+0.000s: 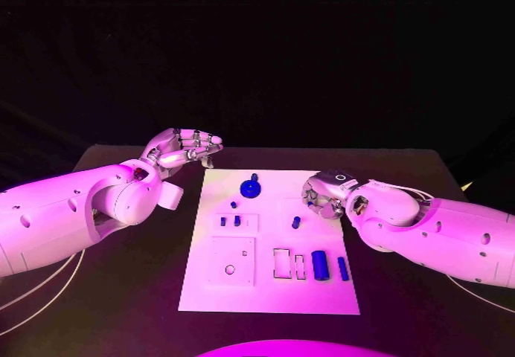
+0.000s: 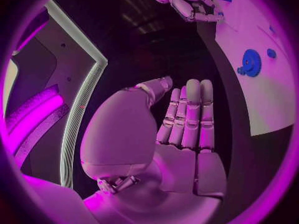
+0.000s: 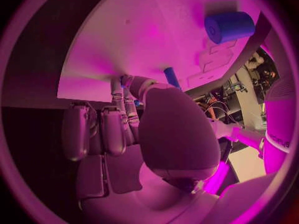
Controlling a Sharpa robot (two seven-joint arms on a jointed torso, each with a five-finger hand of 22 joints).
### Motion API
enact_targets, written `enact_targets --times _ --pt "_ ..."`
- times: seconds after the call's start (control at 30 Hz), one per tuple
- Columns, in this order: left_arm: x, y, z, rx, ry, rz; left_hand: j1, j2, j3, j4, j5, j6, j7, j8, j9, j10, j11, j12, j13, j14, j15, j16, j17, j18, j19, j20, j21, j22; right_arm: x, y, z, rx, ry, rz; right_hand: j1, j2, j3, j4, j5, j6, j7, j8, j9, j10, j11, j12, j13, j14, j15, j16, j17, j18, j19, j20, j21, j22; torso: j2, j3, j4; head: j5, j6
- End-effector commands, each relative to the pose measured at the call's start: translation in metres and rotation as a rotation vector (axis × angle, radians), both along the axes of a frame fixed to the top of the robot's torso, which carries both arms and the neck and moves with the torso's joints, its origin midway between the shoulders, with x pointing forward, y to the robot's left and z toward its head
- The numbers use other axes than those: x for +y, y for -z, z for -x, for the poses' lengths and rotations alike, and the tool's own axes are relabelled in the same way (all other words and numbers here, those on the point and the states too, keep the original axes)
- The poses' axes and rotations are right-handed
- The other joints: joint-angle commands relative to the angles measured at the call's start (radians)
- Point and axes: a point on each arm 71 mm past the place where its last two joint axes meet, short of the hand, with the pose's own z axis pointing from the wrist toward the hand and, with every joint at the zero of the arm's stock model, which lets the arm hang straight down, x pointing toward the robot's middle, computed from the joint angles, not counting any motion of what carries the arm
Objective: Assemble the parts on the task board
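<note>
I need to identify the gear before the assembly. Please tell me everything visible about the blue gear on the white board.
The blue toothed gear wheel looks like plastic, round, with teeth along its rim and small holes in its face, as the left wrist view shows. It lies near the far edge of the white task board, with a small blue knob beside it. Neither hand touches it.

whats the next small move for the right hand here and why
Probably move the right hand a little to the left over the task board with the small blue peg it has gripped. The hand hovers at the board's right edge with the peg between its fingertips, while the left hand is off the board, fingers curled, holding nothing.
</note>
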Motion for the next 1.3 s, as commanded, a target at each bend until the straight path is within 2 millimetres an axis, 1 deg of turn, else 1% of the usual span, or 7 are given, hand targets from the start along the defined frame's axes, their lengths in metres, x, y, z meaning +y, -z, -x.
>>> enact_targets --times 0.03,0.4,0.57,0.83,1.07,1.2,1.3 --pt "-0.002 -0.001 0.0 0.0 0.014 0.009 0.001 0.005 -0.007 0.001 0.001 -0.009 0.0 -0.004 -0.001 -0.003 0.004 -0.004 -0.001 -0.002 0.006 -0.006 -0.002 0.013 0.004 0.001 -0.006 -0.001 -0.001 0.0 0.002 -0.045 0.017 -0.003 -0.008 0.002 0.036 -0.038 0.008 0.01 0.0 0.003 0.003 0.045 -0.033 -0.007 0.001 0.043 -0.007 -0.003 -0.001 -0.013 0.018 -0.002 0.005 0.2 -0.001 0.0 -0.0001 0.001 0.001" --pt "-0.003 -0.001 0.0 0.001 0.015 0.009 0.0 0.005 -0.009 0.002 0.002 -0.012 0.002 -0.006 -0.002 -0.006 0.006 -0.006 -0.001 -0.004 0.008 -0.008 -0.002 0.013 0.004 0.002 -0.009 -0.003 -0.003 -0.01 0.005 -0.079 0.012 -0.05 -0.016 0.0 0.04 -0.043 0.008 0.013 0.0 0.003 0.004 0.05 -0.034 -0.01 0.002 0.043 -0.008 -0.003 -0.001 -0.014 0.019 -0.003 0.011 0.201 -0.001 -0.0003 -0.0012 0.001 0.003" --pt "-0.003 0.0 -0.001 0.007 0.018 0.008 -0.005 0.007 -0.014 0.006 0.001 -0.019 0.005 -0.011 -0.002 -0.012 0.009 -0.008 -0.001 0.0 0.01 -0.004 0.0 0.013 0.006 0.004 -0.013 -0.007 -0.003 -0.017 0.01 -0.098 0.008 -0.085 -0.018 0.0 0.042 -0.045 0.009 0.014 -0.001 0.003 0.005 0.051 -0.034 -0.011 0.002 0.043 -0.009 -0.003 -0.001 -0.015 0.022 -0.002 0.018 0.203 -0.001 -0.001 -0.0007 -0.001 0.005" --pt "-0.003 0.0 -0.001 0.009 0.019 0.007 -0.007 0.006 -0.017 0.007 0.001 -0.024 0.009 -0.013 -0.002 -0.018 0.011 -0.009 -0.001 0.0 0.012 -0.003 0.001 0.013 0.008 0.006 -0.016 -0.009 -0.001 -0.026 0.021 -0.097 -0.007 -0.137 -0.019 -0.001 0.043 -0.046 0.009 0.014 -0.001 0.003 0.005 0.052 -0.035 -0.011 0.002 0.043 -0.009 -0.002 0.0 -0.016 0.023 -0.002 0.021 0.204 0.0 -0.0004 -0.0003 0.002 0.007" --pt "-0.004 0.001 -0.001 0.008 0.02 0.008 -0.007 0.006 -0.018 0.007 0.002 -0.025 0.009 -0.014 -0.002 -0.019 0.012 -0.01 -0.001 0.0 0.013 -0.004 0.001 0.013 0.008 0.007 -0.017 -0.01 0.019 -0.033 0.042 -0.077 -0.073 -0.202 -0.02 -0.001 0.044 -0.048 0.009 0.015 -0.001 0.003 0.005 0.052 -0.035 -0.012 0.002 0.043 -0.009 -0.002 0.0 -0.016 0.024 -0.003 0.023 0.204 0.0 0.0004 -0.0009 0.016 0.006" --pt "-0.005 0.001 -0.002 0.008 0.022 0.009 -0.007 0.006 -0.018 0.007 0.002 -0.025 0.009 -0.014 -0.002 -0.019 0.012 -0.01 -0.001 0.0 0.013 -0.004 0.001 0.013 0.008 0.007 -0.017 -0.01 0.038 -0.036 0.055 -0.058 -0.128 -0.237 -0.021 -0.002 0.045 -0.049 0.01 0.015 -0.001 0.003 0.005 0.052 -0.035 -0.012 0.002 0.043 -0.009 -0.001 0.001 -0.016 0.023 -0.003 0.022 0.204 0.0 0.0004 -0.0008 0.032 0.003" --pt "-0.006 0.001 -0.002 0.008 0.023 0.01 -0.007 0.006 -0.018 0.007 0.002 -0.026 0.009 -0.014 -0.002 -0.02 0.012 -0.01 -0.001 -0.001 0.013 -0.004 0.001 0.013 0.008 0.007 -0.018 -0.01 0.051 -0.037 0.063 -0.046 -0.162 -0.254 -0.021 -0.002 0.045 -0.049 0.01 0.015 -0.001 0.003 0.005 0.052 -0.035 -0.012 0.002 0.043 -0.009 -0.001 0.001 -0.016 0.023 -0.003 0.022 0.204 -0.001 -0.0005 -0.0003 0.04 -0.001"
